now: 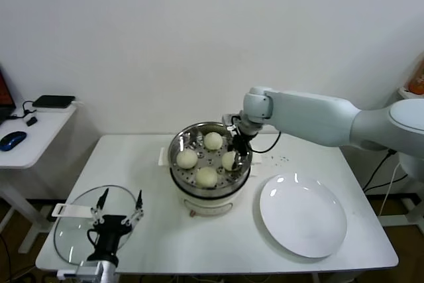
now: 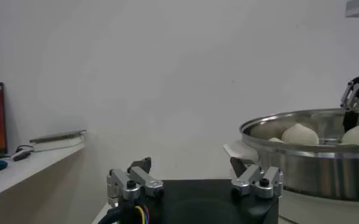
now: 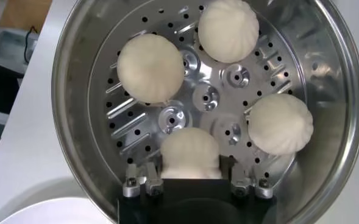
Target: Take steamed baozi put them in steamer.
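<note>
White table [image 1: 165, 230], right gripper [image 1: 237, 155] in steamer [image 1: 177, 147], fingers [image 3: 144, 182] loosely flanking a baozi [image 3: 190, 152].

The head camera is looking forward and down from above onto the white counter [image 1: 132, 164], taking in the steamer [image 1: 177, 145] at centre, the plate [image 1: 303, 215] to the robot's right and the glass lid [image 1: 76, 220] to its left. The left wrist camera is sitting well above the counter's surface, facing level past the left gripper [image 2: 194, 178] toward the wall and catching the steamer [image 2: 301, 164] side-on. The right wrist camera is looking straight down from close above into the steamer [image 3: 75, 103], with the right gripper [image 3: 191, 182] at the frame edge. All three views are sharing the steamer and its baozi [image 1: 212, 140].
</note>
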`<state>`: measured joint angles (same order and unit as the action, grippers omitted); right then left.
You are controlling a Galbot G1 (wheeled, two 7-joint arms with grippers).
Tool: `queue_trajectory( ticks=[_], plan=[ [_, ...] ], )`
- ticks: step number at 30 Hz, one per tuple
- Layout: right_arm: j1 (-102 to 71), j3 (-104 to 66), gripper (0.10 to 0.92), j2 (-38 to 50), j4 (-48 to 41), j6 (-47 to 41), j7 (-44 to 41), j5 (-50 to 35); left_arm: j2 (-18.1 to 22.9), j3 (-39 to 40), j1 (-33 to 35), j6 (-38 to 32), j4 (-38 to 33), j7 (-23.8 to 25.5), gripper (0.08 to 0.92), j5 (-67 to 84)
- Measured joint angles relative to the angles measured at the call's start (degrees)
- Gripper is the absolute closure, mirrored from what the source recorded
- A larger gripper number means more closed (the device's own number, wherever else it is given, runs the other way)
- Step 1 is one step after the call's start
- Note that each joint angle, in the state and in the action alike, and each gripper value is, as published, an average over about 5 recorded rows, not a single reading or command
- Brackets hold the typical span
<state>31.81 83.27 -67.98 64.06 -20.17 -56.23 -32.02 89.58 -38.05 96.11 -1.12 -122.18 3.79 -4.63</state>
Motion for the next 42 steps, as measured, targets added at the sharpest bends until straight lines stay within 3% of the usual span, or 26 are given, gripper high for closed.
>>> queue_trajectory(
  ticks=[4,8,27,42],
  plan=[
    [0.05,-0.26,0.261,-0.03,-0.14,-0.03,0.04,-0.11,0.00,-0.02,0.03,0.00,-0.01,0.00,0.177,-0.02],
    [0.40,-0.38,0.208,0.03,-0.23,-0.03,-0.18,-0.31,0.01,-0.02,0.05,0.00,-0.02,0.00,0.177,-0.04],
    [7.76,0.72,0.203,4.09,2.92,0.98,-2.06,-5.95,0.11,0.30,0.26,0.08,-0.26,-0.01,0.177,-0.34],
    [7.66,-6.82,0.203,20.14,11.98,2.74,3.16,-8.03,0.06,1.04,0.39,0.37,-1.49,-0.20,0.177,-0.63]
  ],
)
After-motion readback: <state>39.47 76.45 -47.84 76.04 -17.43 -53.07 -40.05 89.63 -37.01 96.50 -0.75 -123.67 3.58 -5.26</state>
